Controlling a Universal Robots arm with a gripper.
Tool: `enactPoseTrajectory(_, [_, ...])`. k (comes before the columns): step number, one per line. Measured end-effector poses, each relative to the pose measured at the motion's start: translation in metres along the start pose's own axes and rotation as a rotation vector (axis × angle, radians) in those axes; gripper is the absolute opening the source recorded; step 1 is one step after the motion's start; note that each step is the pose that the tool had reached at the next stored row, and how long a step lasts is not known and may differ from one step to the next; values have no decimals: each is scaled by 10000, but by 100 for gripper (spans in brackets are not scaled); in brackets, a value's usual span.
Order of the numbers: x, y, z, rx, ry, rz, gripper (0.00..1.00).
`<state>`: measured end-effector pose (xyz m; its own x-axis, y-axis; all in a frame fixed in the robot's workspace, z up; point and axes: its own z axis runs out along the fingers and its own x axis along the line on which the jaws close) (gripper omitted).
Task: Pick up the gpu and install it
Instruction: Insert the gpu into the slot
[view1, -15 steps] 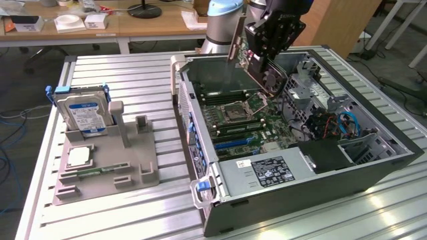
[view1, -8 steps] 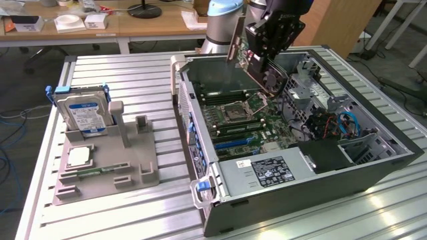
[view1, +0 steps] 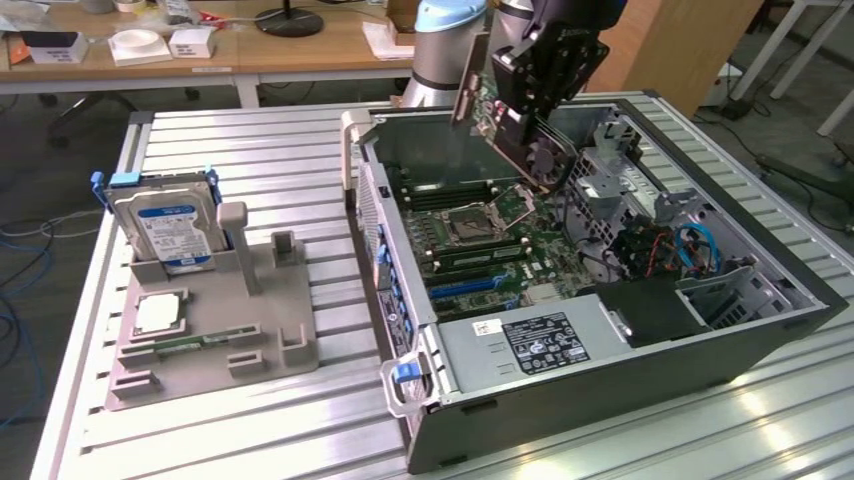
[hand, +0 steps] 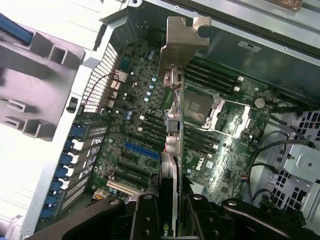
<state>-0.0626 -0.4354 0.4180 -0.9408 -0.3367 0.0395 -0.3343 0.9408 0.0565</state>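
**End effector grips gpu over open case**

End effector (hand: 170, 216) sits closest in the wrist view, black fingers (hand: 145, 222) clamped on both faces of the gpu (hand: 170, 175). The card is seen edge-on, with its silver end bracket (hand: 178, 47) at the far end.

Exterior view, left to right:
- The slatted metal surface (view1: 240, 150) carries a grey holder (view1: 220, 335).
- A hard drive (view1: 167, 230) with a blue-white label stands upright in the holder.
- The open case (view1: 747, 340) lies on its side, with the motherboard (view1: 474, 245) exposed.
- The power supply (view1: 534, 340) is at the case's near end.

The end effector (view1: 534, 95) holds the gpu (view1: 537, 150) tilted in the air above the motherboard, inside the case opening and not seated in any slot. In the wrist view, a blue slot (hand: 142, 150) lies just beside the card's edge.
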Motion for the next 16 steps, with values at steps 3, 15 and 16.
enactPoseTrajectory(3, [0, 0, 0, 5, 7, -118, 27])
enactPoseTrajectory(15, [0, 0, 0, 23, 33, -584, 27])
enactPoseTrajectory(16, [0, 0, 0, 24, 35, -621, 27])
